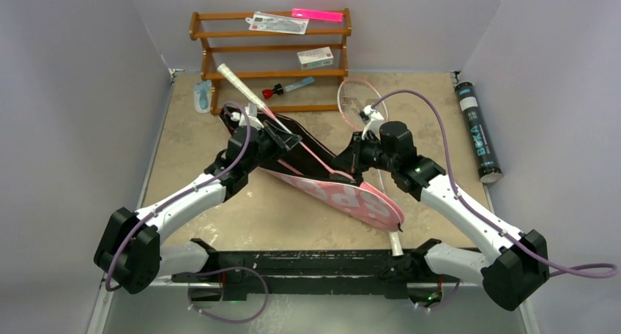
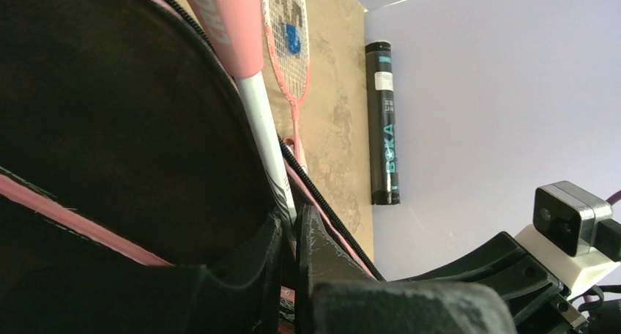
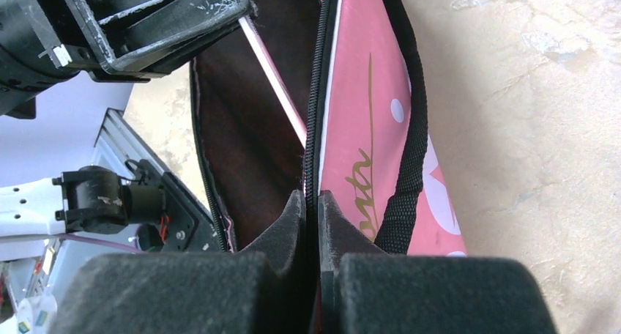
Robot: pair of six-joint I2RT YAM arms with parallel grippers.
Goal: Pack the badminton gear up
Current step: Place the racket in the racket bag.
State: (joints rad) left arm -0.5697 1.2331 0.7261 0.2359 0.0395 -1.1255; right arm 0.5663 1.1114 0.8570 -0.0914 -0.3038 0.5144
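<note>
The long pink bag [image 1: 366, 198] lies slantwise in mid-table with its zip open, showing a dark lining [image 3: 249, 129]. One racket [image 1: 233, 80] pokes its white handle out toward the rack, and its thin shaft [image 3: 274, 81] runs down into the bag. My left gripper [image 1: 277, 138] [image 2: 295, 215] is shut on that shaft [image 2: 265, 147], by the bag's edge. My right gripper [image 1: 350, 164] [image 3: 313, 196] is shut on the bag's zip edge [image 3: 316, 92]. The second racket [image 1: 357, 98] [image 2: 287, 34] lies on the table behind the bag. The black BOKA tube [image 1: 477, 132] [image 2: 383, 121] lies along the right wall.
A brown wooden rack [image 1: 271, 34] at the back carries a small white box [image 1: 315, 56], a pink strip [image 1: 316, 15] and other small items. A pale bluish object [image 1: 201, 96] lies left of it. Grey walls close three sides.
</note>
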